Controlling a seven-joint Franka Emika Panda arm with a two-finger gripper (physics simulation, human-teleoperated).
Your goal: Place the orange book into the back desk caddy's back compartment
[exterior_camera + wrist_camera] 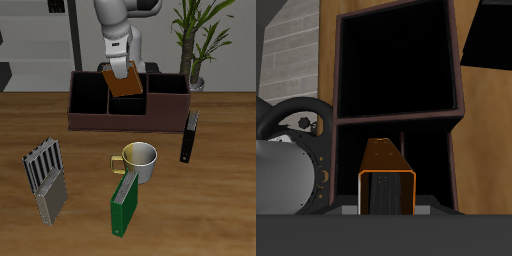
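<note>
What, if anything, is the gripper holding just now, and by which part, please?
The gripper holds the orange book by its upper end, so the book hangs tilted above the back desk caddy.

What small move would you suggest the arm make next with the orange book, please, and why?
Probably a short, straight descent. The gripper is shut on the orange book, which hangs tilted over the back desk caddy, and the wrist view shows the book above an open dark cell. Whether that cell is the back compartment cannot be told for sure, so check alignment before lowering.
</note>
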